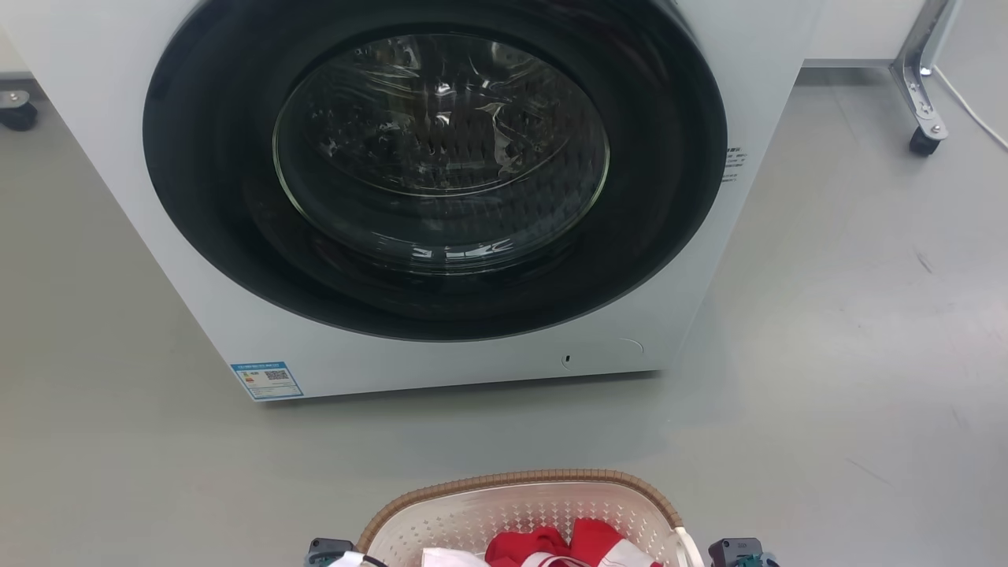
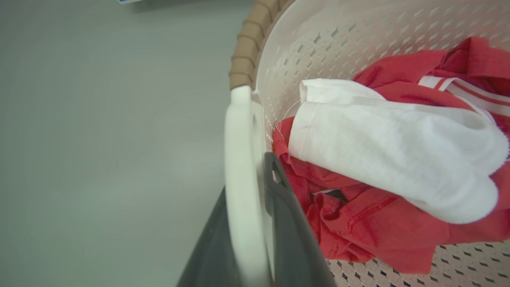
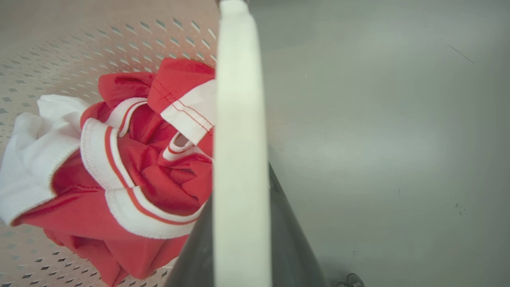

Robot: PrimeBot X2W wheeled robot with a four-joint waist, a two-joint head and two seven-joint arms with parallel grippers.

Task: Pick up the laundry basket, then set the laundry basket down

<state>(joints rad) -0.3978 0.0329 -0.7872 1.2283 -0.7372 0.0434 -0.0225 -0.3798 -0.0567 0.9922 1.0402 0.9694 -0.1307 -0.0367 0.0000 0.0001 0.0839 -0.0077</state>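
Note:
The laundry basket (image 1: 520, 478), cream-white and perforated with a brown woven-look rim, sits at the bottom middle of the head view, in front of the washing machine. It holds a red garment with white striped trim (image 3: 159, 179) and a white cloth (image 2: 390, 159). My left gripper (image 2: 247, 227) is shut on the basket's white left handle (image 2: 238, 151), one dark finger on each side. My right gripper (image 3: 241, 243) clamps the white right handle (image 3: 239, 119) the same way. I cannot tell whether the basket rests on the floor.
A white washing machine (image 1: 709, 276) with a dark round glass door (image 1: 441, 157), shut, stands just beyond the basket. Grey floor (image 1: 866, 354) spreads on both sides. A metal leg on a caster (image 1: 921, 102) is at the back right, another caster (image 1: 17, 110) at the back left.

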